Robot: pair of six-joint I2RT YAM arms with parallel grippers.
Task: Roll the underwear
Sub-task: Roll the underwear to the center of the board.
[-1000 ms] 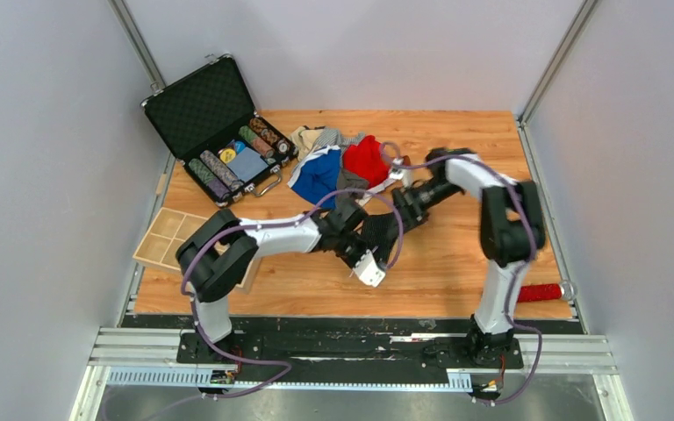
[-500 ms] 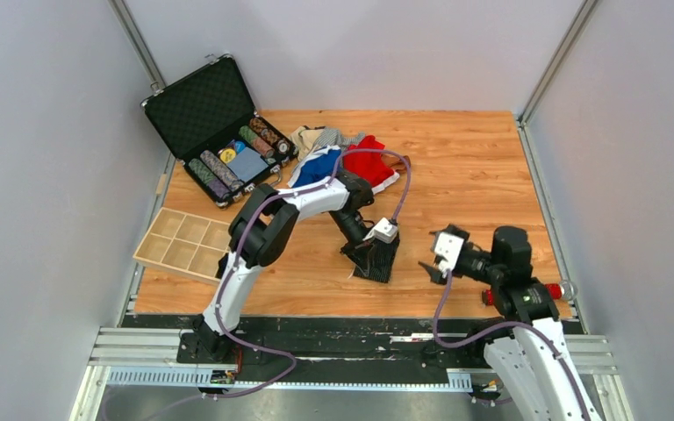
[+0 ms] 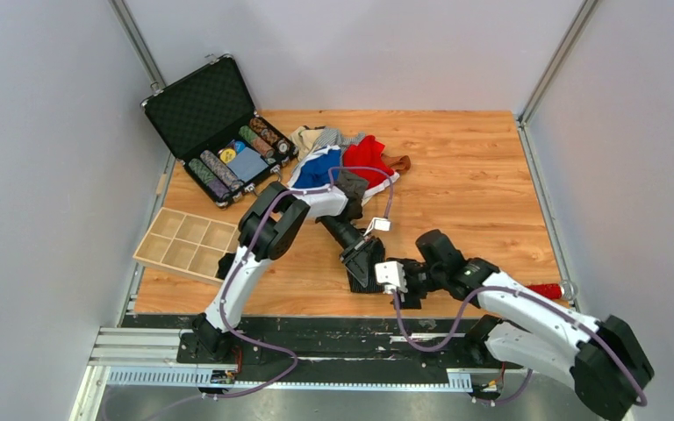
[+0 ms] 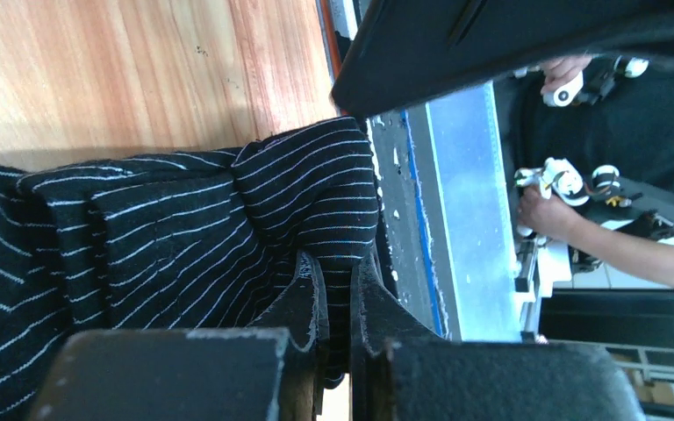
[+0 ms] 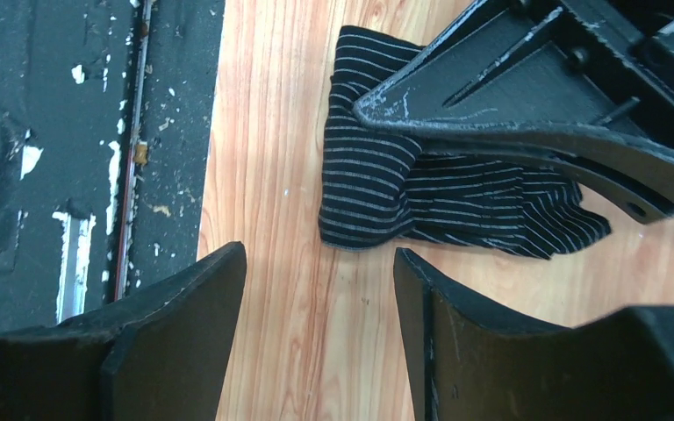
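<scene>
A black pinstriped underwear (image 3: 362, 277) lies bunched on the wooden table near its front edge. My left gripper (image 3: 362, 260) is shut on a fold of it; the left wrist view shows the jaws (image 4: 340, 267) pinching the striped cloth (image 4: 184, 237). My right gripper (image 3: 386, 282) is open and empty just right of it. In the right wrist view the gripper (image 5: 316, 263) stands over bare wood, short of the underwear's near edge (image 5: 377, 193). More underwear is piled at the back: red (image 3: 367, 160), blue with white trim (image 3: 314, 168), beige and grey (image 3: 316, 139), brown (image 3: 399, 163).
An open black case of poker chips (image 3: 219, 132) stands at the back left. A wooden compartment tray (image 3: 180, 244) overhangs the left edge. A red bristly stick (image 3: 544, 291) lies at the front right. The black rail (image 5: 61, 132) runs along the table's front edge.
My right arm has swung from mid-table down to the front, its open gripper now beside the black underwear. My left gripper has pulled the underwear nearer the front edge.
</scene>
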